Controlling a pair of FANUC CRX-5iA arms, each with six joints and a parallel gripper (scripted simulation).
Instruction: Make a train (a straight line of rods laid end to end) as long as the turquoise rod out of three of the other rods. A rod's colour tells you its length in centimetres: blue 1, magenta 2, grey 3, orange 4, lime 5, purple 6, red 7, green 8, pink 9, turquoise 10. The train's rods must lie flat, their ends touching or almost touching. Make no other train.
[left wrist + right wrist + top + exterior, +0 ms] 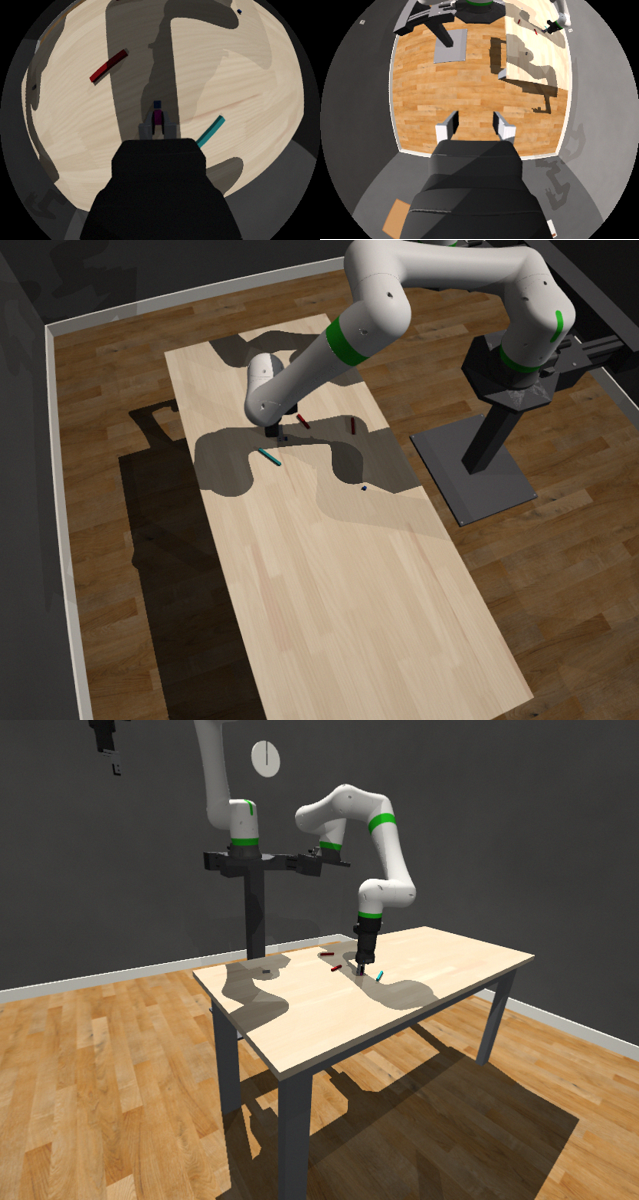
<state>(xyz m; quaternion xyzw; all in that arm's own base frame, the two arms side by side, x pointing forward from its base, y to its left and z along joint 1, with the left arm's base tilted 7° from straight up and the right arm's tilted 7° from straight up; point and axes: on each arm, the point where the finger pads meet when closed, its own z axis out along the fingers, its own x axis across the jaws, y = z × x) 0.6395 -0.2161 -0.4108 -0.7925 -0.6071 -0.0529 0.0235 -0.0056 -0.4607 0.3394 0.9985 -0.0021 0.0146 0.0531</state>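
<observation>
The L arm [314, 375] [394, 849] [565, 17] bends down over the counter [335, 575] [309, 1019] [77, 135] [517, 57]; the R arm [211, 771] is raised up & away from it. The R jaws [116, 769] stand wide open w/ nothing in them. The L jaws [282, 438] [361, 971] are nearly closed, gripping the magenta rod [158, 117].

Longest of the rods, the turquoise [269, 456] [379, 975] [211, 131] lies flat near the L jaws, set at a slant. Next, two reds: the nearer red [303, 421] [336, 968] [108, 65] lies flat on the other side of those jaws from the turquoise, and the far red [352, 425] [326, 954] lies flat in shadow, closer to the pedestal [489, 436] [254, 911] side. A small grey piece [265, 971] lies well apart, towards the counter's end.

Smallest: one blue [157, 104] is just beyond the magenta's end; can't tell if they touch. Another blue [363, 488] [239, 11] sits off alone. No red is in line w/ the magenta, so the train's unfinished.
</observation>
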